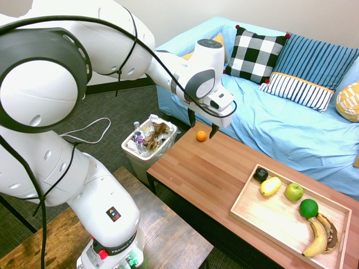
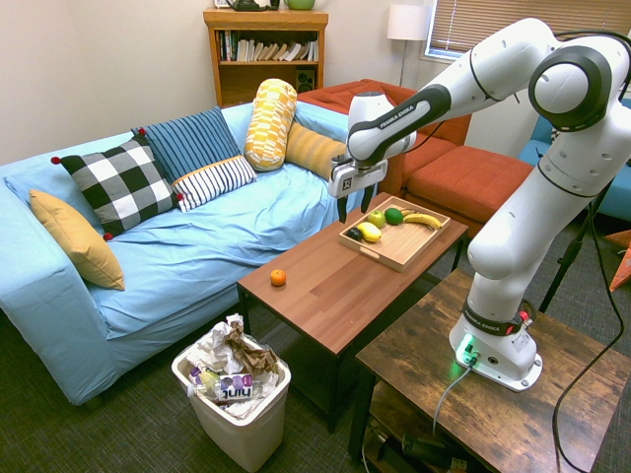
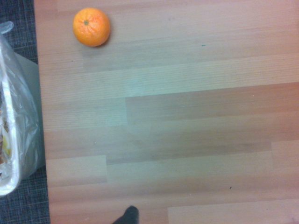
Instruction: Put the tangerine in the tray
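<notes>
End effector (image 1: 203, 124) open and empty, held above the counter (image 1: 185, 162). Tangerine (image 1: 201, 135) is on the counter near its end; tray (image 1: 245, 194) at 4–5 o'clock from it, first exterior view. Fingers should be centred over the fruit before being lowered straight, then closed gently at mid-height; if pinched off-centre, it could be rolled off the edge.

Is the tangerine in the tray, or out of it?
Out: the tangerine sits on the bare tabletop, well apart from the tray.
</notes>
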Robot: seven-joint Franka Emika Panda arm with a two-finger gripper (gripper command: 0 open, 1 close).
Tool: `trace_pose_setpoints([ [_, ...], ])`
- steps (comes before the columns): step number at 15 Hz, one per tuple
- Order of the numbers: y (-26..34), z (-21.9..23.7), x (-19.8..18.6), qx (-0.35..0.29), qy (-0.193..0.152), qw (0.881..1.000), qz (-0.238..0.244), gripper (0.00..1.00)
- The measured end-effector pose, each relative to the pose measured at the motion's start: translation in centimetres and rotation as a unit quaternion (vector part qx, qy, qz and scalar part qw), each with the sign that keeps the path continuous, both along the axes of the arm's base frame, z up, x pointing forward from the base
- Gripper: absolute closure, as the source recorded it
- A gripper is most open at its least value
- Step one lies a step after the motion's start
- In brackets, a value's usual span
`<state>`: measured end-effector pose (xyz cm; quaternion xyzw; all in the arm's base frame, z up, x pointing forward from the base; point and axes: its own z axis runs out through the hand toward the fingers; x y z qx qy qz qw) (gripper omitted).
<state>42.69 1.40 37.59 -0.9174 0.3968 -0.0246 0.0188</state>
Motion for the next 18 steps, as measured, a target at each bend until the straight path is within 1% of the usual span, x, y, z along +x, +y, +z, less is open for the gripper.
trace_pose_setpoints([
  [3,0.4,-0.3,0.5,-0.003,0.002,1.000,0.007,0.00],
  [5,2.1,-1.5,2.4,-0.002,-0.010,1.000,0.010,0.00],
  [7,4.7,-4.5,5.2,0.000,-0.014,1.000,0.012,0.00],
  [13,9.1,-15.2,14.5,0.005,0.002,1.000,0.006,0.00],
  [15,10.7,-18.1,16.8,0.005,0.008,1.000,0.009,0.00],
  [18,12.3,-21.1,19.1,0.004,0.010,1.000,0.008,0.00],
])
